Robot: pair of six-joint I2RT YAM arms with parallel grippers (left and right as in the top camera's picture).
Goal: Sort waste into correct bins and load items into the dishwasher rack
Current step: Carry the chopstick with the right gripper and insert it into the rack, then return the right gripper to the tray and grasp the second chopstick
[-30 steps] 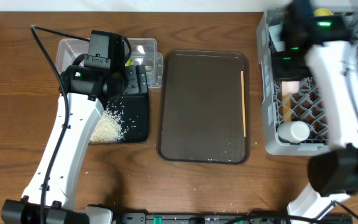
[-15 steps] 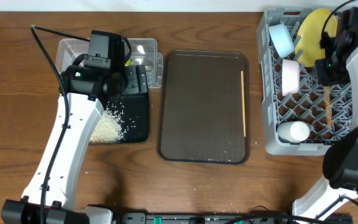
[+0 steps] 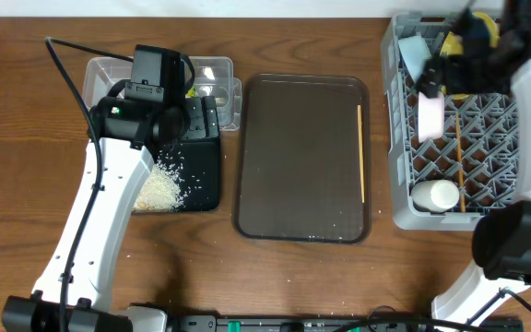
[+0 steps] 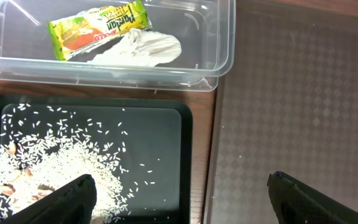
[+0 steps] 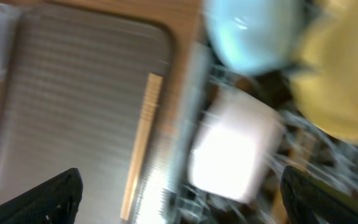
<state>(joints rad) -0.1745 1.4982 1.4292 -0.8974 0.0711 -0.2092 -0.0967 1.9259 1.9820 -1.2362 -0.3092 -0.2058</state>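
Rice [image 4: 61,168] sits in the black tray [image 4: 160,143], lower left of the left wrist view. The wrapper [image 4: 98,28] is in the clear tub [image 4: 191,37] above, mostly behind the arm from overhead. Left pincer [image 4: 180,186] released, empty. Right pincer [image 5: 179,186] spread wide, empty. The overhead shows one chopstick [image 3: 459,175] inside the rack [image 3: 400,157], another [image 3: 361,152] on the brown tray [image 3: 293,157].

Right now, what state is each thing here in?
Left gripper, open, empty.
Right gripper, open, empty.
Clear tub, holds wrapper and paper.
Black tray, holds rice.
Brown tray, one chopstick lying on it.
Rack, loaded with blue bowl, white bowl, plate, cup, other chopstick.
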